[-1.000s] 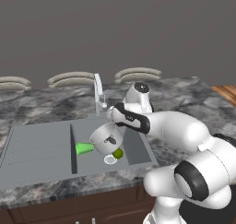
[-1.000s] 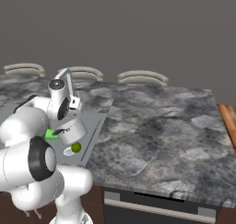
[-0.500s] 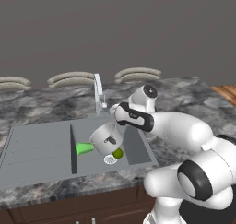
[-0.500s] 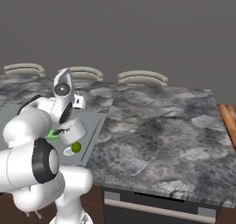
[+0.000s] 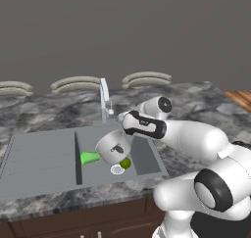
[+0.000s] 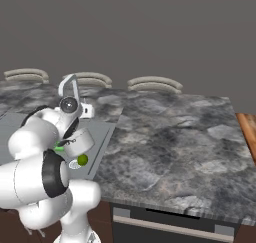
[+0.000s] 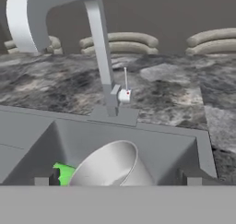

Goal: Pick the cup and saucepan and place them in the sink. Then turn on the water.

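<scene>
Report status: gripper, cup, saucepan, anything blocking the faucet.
Gripper open, empty. Saucepan tipped in sink, cup on its side beside it. Faucet ahead, path clear.

Glossy white rounded arm (image 5: pixel 196 139) segments, dark joint bands, grey round end caps.

A plain grey wall (image 5: pixel 122 31) rises behind the dark marbled stone counter (image 6: pixel 175 147). Dark brown cabinets (image 5: pixel 73 225) sit below it. Pale stool backs (image 5: pixel 146 78) line its far edge.
</scene>
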